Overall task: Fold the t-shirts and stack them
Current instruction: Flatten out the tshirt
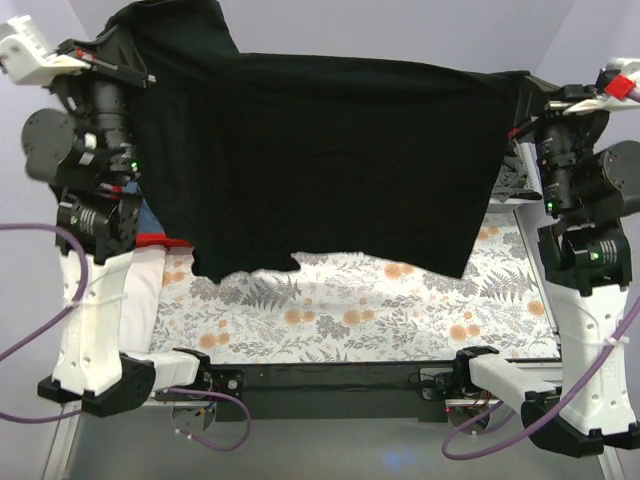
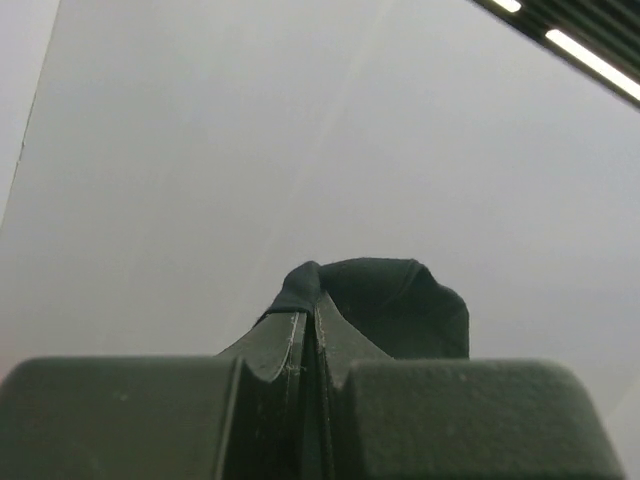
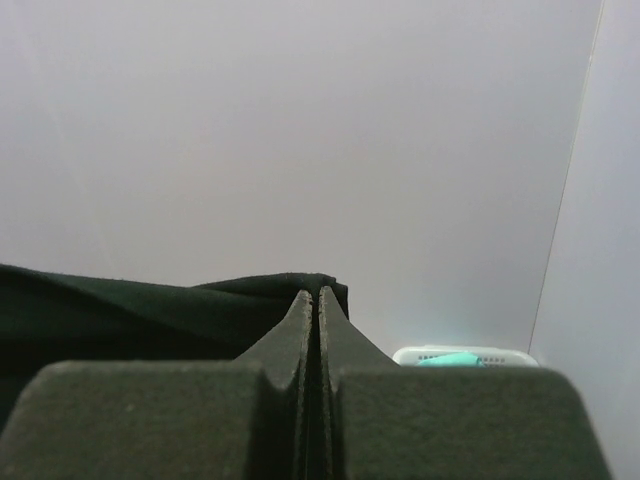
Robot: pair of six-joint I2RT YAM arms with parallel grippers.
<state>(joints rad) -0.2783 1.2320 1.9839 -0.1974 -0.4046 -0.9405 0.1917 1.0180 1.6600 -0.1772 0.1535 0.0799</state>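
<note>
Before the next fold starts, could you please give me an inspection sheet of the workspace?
Surface: floral table cover, partly hidden by the shirt.
Job's things: black t-shirt held up, spread between both hands.
Clutter: red bin holding blue cloth, and white cloth, by the left arm; white basket holding something teal.
Hands: left hand and right hand both shut on the t-shirt.
Cables: purple cables loop beside both bases.
Surroundings: plain pale walls; strip lights overhead.

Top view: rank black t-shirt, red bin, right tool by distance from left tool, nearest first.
1. black t-shirt, clamped in the left tool.
2. red bin, below, at the left side.
3. right tool, across at the right.
</note>
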